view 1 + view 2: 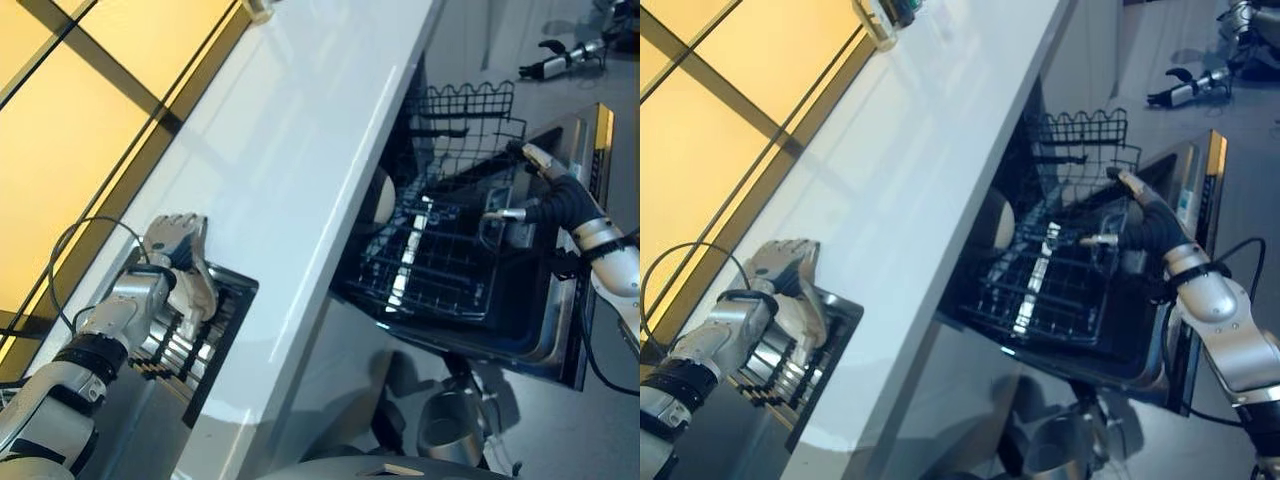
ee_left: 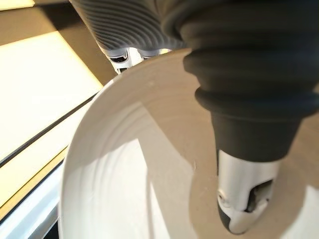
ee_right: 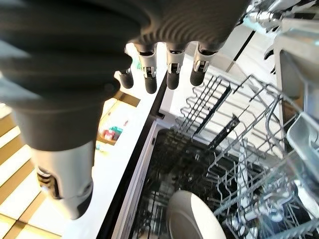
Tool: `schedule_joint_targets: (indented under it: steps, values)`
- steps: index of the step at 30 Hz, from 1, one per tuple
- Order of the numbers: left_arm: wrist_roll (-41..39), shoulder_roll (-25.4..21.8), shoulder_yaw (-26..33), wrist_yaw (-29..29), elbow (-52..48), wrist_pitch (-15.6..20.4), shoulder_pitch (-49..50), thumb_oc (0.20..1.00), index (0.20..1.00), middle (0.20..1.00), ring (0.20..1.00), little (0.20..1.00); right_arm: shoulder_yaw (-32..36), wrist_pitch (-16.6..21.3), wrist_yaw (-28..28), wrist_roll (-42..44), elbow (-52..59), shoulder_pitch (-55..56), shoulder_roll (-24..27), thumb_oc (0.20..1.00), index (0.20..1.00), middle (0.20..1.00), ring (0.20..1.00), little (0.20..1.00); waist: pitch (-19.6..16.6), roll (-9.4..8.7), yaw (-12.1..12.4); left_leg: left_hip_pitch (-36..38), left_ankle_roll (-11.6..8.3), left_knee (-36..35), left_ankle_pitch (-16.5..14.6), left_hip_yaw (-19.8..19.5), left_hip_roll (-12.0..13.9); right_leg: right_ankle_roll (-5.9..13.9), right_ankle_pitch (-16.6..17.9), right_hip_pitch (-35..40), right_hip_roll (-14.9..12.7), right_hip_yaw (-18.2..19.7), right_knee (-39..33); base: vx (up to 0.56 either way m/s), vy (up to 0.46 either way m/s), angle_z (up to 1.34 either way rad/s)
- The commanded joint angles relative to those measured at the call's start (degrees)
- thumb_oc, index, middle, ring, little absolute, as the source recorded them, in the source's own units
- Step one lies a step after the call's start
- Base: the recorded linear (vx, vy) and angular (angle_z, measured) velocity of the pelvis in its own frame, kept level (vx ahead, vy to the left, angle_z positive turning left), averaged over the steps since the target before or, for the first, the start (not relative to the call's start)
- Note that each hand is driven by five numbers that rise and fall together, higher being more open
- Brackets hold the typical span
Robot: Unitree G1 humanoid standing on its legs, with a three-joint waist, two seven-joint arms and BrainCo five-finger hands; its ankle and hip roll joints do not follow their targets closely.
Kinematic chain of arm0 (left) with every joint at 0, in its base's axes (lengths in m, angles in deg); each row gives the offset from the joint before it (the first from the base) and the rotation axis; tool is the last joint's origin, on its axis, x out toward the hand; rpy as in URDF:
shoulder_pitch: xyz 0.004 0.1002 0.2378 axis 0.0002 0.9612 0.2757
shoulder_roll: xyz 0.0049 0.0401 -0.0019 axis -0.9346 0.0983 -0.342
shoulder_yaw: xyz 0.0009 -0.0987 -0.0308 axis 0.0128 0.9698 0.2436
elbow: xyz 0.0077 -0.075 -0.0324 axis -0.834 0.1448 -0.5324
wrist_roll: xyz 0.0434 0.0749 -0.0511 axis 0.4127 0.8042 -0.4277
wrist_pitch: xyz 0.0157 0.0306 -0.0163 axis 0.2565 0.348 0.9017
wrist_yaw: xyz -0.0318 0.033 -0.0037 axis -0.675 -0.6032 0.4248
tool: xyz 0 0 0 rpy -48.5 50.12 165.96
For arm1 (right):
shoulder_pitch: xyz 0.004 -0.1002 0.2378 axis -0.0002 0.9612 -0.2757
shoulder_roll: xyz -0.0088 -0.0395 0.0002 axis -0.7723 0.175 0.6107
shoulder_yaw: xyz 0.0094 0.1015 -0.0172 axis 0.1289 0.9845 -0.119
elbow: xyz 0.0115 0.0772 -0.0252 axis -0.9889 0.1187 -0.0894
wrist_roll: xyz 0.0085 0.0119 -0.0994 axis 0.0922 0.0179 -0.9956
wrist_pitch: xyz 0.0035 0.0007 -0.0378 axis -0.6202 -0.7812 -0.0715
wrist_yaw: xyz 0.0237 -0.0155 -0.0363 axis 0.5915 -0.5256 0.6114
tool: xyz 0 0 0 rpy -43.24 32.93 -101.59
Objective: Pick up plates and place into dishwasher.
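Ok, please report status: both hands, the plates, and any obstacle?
Left hand open around a white plate at the sink rack. Right hand open over the dishwasher rack. One plate already loaded. No obstacle seen.

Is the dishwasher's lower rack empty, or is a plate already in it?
Not empty: one white plate stands on edge in the pulled-out rack.

White plate (image 2: pixel 124 189) at the left robot hand (image 1: pixel 185 270) — another plate (image 3: pixel 192 216) upright in the dishwasher rack (image 1: pixel 440 260).
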Motion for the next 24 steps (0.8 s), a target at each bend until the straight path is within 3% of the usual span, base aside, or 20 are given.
schedule_joint_targets:
  steps: [1,2,3,8,14,24]
  values:
    - [-2.87,1.09,-1.95,-7.84,13.71,-3.9,-0.28,0.74,0.74,0.74,0.74,0.74,-0.39,1.33,-0.06,0.41,4.47,-4.49,0.99,1.0,1.0,1.0,1.0,1.0,1.59,-4.29,-1.22,-4.3,-0.83,1.78,0.18,-0.69,-0.44,1.15,-9.72,-2.13,-0.78,2.08,10.67,-0.03,0.001,-0.17]
    - [-3.31,1.54,-2.07,-7.59,14.38,-4.18,-0.39,0.238,0.238,0.238,0.238,0.238,-0.27,1.32,0.11,0.02,4.65,-4.53,0.59,1.0,1.0,1.0,1.0,1.0,1.79,-4.28,-1.2,-4.6,-0.85,1.98,0.17,-0.82,-0.44,1.08,-9.82,-2.32,-0.74,2.03,10.8,-0.04,0.004,-0.14]
    - [-3.64,1.83,-1.78,-7.89,15.2,-3.95,-0.78,0.2,0.2,0.2,0.2,0.2,-0.15,1.37,0.3,-0.24,4.66,-4.67,0.29,1.0,1.0,1.0,1.0,1.0,2.01,-4.32,-1.16,-4.86,-0.87,2.18,0.21,-0.83,-0.4,0.98,-9.86,-2.5,-0.76,1.91,10.93,-0.03,0.005,-0.08]
    - [-2.94,2.54,-1.52,-7.75,17.5,-4.26,-1.89,0.2,0.2,0.2,0.2,0.2,0.32,1.96,1.04,-1.26,4.8,-3.94,-0.68,1.0,1.0,1.0,1.0,1.0,2.22,-4.22,-1.15,-5.06,-0.97,2.39,0.23,-0.81,-0.35,0.74,-10.26,-2.49,-0.92,1.21,11.12,-0.01,0.002,-0.01]
    - [-2.78,2.89,-0.94,-2.66,17.75,-3.47,-1.48,0.2,0.2,0.2,0.2,0.2,1.62,2.81,0.84,-1.87,4.77,-1.84,-1.51,1.0,1.0,1.0,1.0,1.0,1.58,-4.15,-0.72,-4.75,-0.96,2.17,0.2,-1.06,-0.38,0.52,-10.69,-1.75,-1.09,0.16,10.77,-0.02,-0.006,0.04]
    - [-0.69,0.87,2.1,5.67,16.01,-5.34,0.54,0.2,0.2,0.2,0.2,0.2,3.05,3.69,0.05,-1.79,4.57,1.44,-3.26,1.0,1.0,1.0,1.0,1.0,-1.55,-4.88,0.97,-3.02,-0.77,1.39,-0.26,-1.89,-0.16,0.62,-11.03,0.88,-1.54,-1.99,9.14,-0.02,-0.048,0.14]
